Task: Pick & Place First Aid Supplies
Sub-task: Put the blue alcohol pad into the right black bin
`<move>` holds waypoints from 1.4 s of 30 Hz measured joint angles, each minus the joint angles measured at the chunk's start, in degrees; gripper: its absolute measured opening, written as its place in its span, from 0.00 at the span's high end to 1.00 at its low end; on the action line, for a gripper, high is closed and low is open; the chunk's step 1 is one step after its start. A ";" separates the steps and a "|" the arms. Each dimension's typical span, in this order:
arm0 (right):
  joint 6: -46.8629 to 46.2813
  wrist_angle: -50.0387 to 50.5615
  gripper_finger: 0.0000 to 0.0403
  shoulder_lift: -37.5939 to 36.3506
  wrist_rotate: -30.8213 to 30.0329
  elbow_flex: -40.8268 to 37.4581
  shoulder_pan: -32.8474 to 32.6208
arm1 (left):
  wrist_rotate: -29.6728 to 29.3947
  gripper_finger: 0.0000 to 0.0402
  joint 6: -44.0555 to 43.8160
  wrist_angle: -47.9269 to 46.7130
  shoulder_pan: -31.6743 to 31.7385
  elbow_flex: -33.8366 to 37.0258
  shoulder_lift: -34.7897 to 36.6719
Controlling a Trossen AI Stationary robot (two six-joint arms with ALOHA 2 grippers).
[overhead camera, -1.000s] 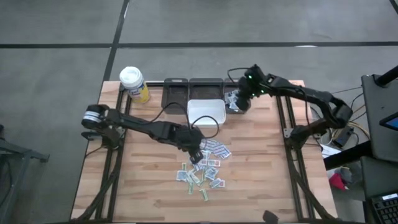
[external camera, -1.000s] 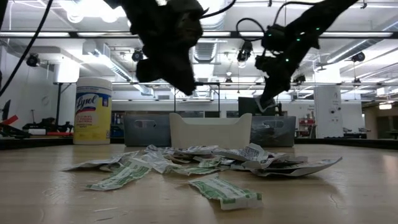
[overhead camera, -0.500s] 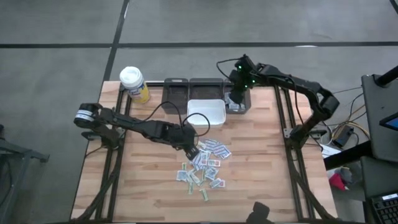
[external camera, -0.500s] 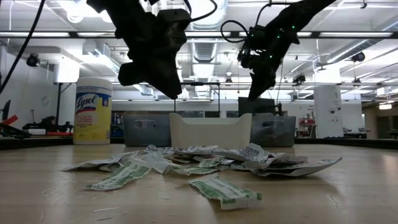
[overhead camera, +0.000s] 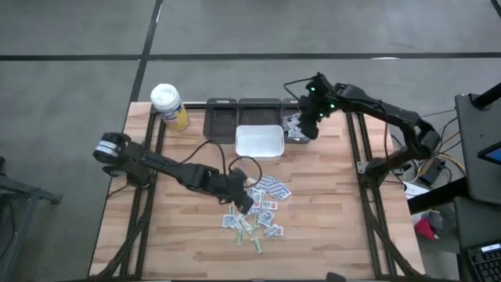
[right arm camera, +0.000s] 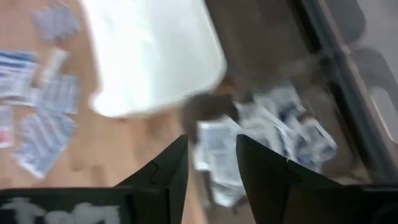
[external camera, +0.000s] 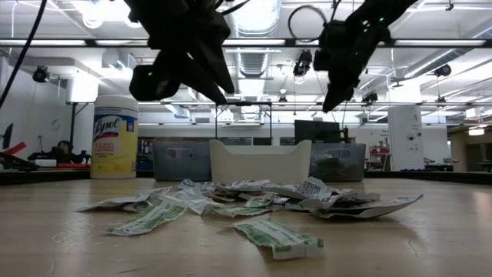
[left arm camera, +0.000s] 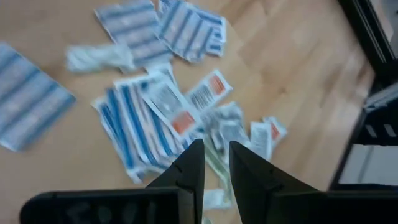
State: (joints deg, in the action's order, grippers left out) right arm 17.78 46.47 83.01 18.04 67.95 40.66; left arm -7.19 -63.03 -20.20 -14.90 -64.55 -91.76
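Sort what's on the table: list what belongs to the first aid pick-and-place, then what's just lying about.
Job:
- packets heaped on the wood
- packets in the right dark bin
- left gripper over the heap
- right gripper above that bin

Lying about:
- wipes canister
- white tray
- two other dark bins

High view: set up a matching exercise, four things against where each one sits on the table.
Things:
1. yellow bottle
2. white tray
3. loose packets
4. right pincer

Places:
A. scattered on the bare wood near the table's middle
B. over the dark bin at the right end of the row, which holds packets
C. far left corner
D. just in front of the row of dark bins

Pairs: 1-C, 2-D, 3-A, 4-B
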 joint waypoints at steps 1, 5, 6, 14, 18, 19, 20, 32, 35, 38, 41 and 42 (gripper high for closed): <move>-0.01 -0.33 0.68 -1.28 1.23 -0.71 -0.02 | 0.55 0.83 -0.96 -0.17 -0.66 -0.26 -0.37; 0.22 -1.40 0.70 -6.31 3.06 -3.35 -0.02 | 3.95 0.83 -6.83 -0.21 -3.06 -1.32 -2.13; 0.20 -2.29 0.70 -7.61 3.08 -4.22 -0.02 | 4.41 0.83 -8.20 -0.19 -3.58 -1.65 -2.55; -1.07 -11.08 0.73 -17.09 3.54 -11.26 -0.61 | 7.22 0.83 -14.65 -0.47 -5.77 -2.50 -4.45; -1.37 -13.03 0.75 -20.21 3.59 -13.60 -1.05 | 8.41 0.83 -15.50 -1.83 -6.00 -1.92 -4.48; -1.37 -12.94 0.75 -20.81 3.58 -14.08 -1.07 | 8.89 0.83 -15.50 -2.63 -6.00 -1.86 -4.49; -1.36 -12.89 0.75 -21.26 3.58 -14.36 -1.07 | 9.80 0.83 -15.48 -3.52 -5.99 -1.84 -4.49; -3.07 -16.19 0.80 -21.76 3.48 -14.44 -1.05 | 15.21 0.83 -30.26 -8.14 -6.18 -1.80 -4.51; -3.21 -16.17 0.81 -21.76 3.48 -14.53 -1.05 | 15.05 0.83 -36.68 -8.16 -6.16 -1.80 -4.51; -3.21 -16.14 0.82 -21.76 3.48 -14.57 -1.05 | 14.09 0.83 -39.81 -7.78 -6.17 -1.80 -4.99; -3.21 -15.97 0.82 -21.76 3.46 -14.57 -1.05 | 13.68 0.83 -41.17 -5.92 -6.31 -1.80 -6.72; -3.21 -15.86 0.82 -21.76 3.46 -14.57 -1.05 | 13.66 0.83 -41.90 -5.39 -6.32 -1.89 -7.46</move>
State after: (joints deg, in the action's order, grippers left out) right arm 14.57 30.61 61.25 21.50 53.39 39.62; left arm 6.47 -104.93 -25.59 -21.22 -66.44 -99.21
